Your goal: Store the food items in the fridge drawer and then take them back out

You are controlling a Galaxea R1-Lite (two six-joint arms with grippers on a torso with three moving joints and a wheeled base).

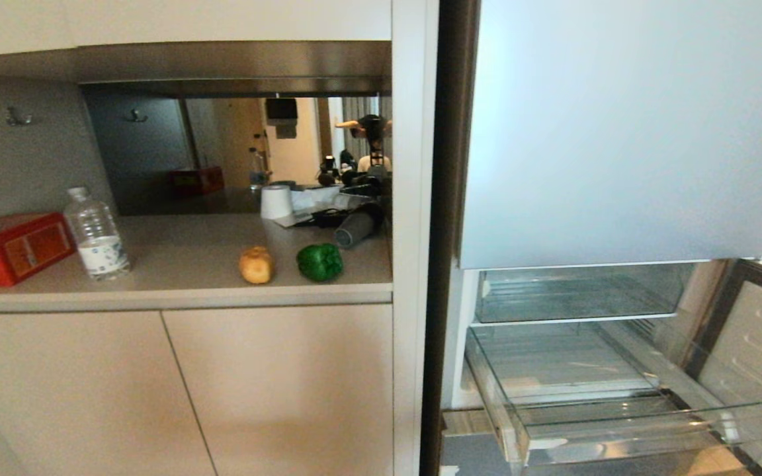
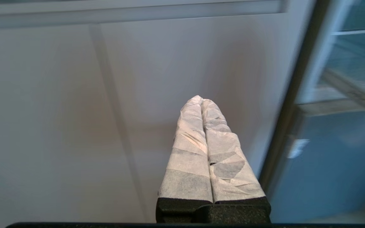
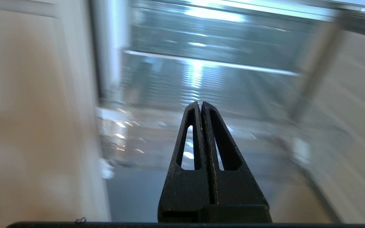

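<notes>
A tan potato [image 1: 256,265] and a dark green bell pepper [image 1: 319,262] sit side by side near the front edge of the counter [image 1: 176,284]. To the right, low in the open fridge, the clear fridge drawer [image 1: 652,430] stands pulled out and holds nothing. Neither arm shows in the head view. My left gripper [image 2: 200,99], its fingers wrapped in white tape, is shut and empty, facing a pale cabinet door [image 2: 59,126]. My right gripper [image 3: 200,104] is shut and empty too, pointing at the drawer's ribbed bottom [image 3: 157,88].
A clear water bottle [image 1: 96,235] and a red box [image 1: 10,246] stand at the counter's left. A white roll [image 1: 276,201] and a toppled dark cup [image 1: 356,227] lie behind the food. A second clear drawer [image 1: 579,294] sits above the open one. A person [image 1: 373,142] shows in the reflective back panel.
</notes>
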